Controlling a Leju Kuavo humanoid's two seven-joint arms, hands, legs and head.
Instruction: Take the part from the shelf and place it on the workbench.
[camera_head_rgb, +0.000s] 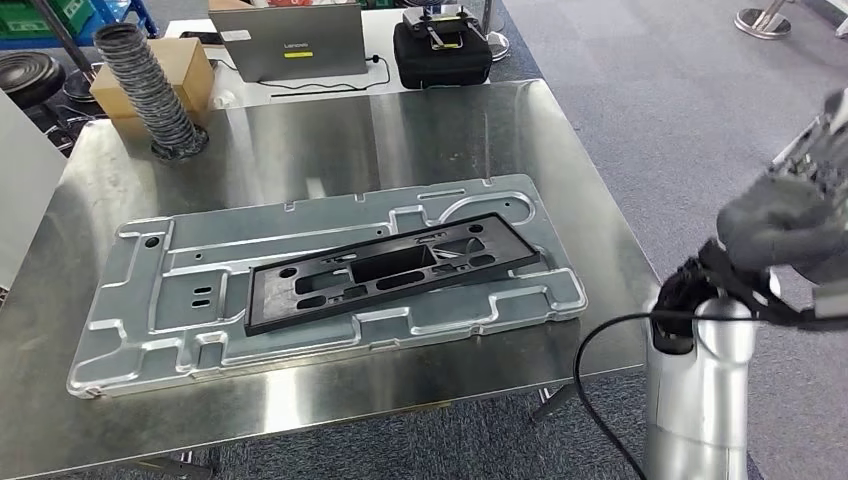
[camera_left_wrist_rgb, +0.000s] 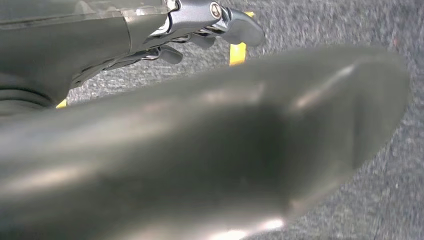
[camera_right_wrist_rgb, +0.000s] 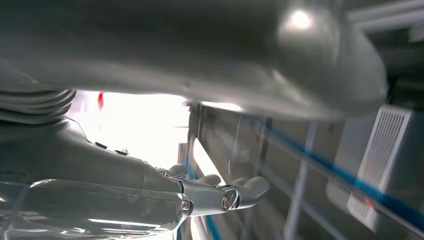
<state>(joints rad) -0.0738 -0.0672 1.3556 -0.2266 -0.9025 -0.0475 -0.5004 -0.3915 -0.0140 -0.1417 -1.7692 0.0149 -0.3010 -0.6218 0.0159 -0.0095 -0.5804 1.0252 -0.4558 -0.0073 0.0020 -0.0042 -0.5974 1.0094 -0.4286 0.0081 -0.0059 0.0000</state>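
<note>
A steel workbench (camera_head_rgb: 300, 130) on grey carpet (camera_head_rgb: 640, 90) bears the black part (camera_head_rgb: 390, 272); the left hand (camera_left_wrist_rgb: 200, 22) and right hand (camera_right_wrist_rgb: 215, 192) seemingly hold nothing, fingers apart.

Premises: an industrial workshop or robotics test lab. Evidence as follows. A stainless steel table (camera_head_rgb: 300, 130) stands on grey carpet tile flooring (camera_head_rgb: 640, 90). On it lie a stamped sheet-metal panel (camera_head_rgb: 180, 340) and a black moulded frame (camera_head_rgb: 390, 270), both factory-type parts. A grey corrugated hose (camera_head_rgb: 150, 85) stands upright at the far left beside a cardboard box (camera_head_rgb: 190, 60). Behind, a second surface carries an open laptop (camera_head_rgb: 290, 40) and a black equipment case (camera_head_rgb: 440, 55), consistent with a monitoring station.
</note>
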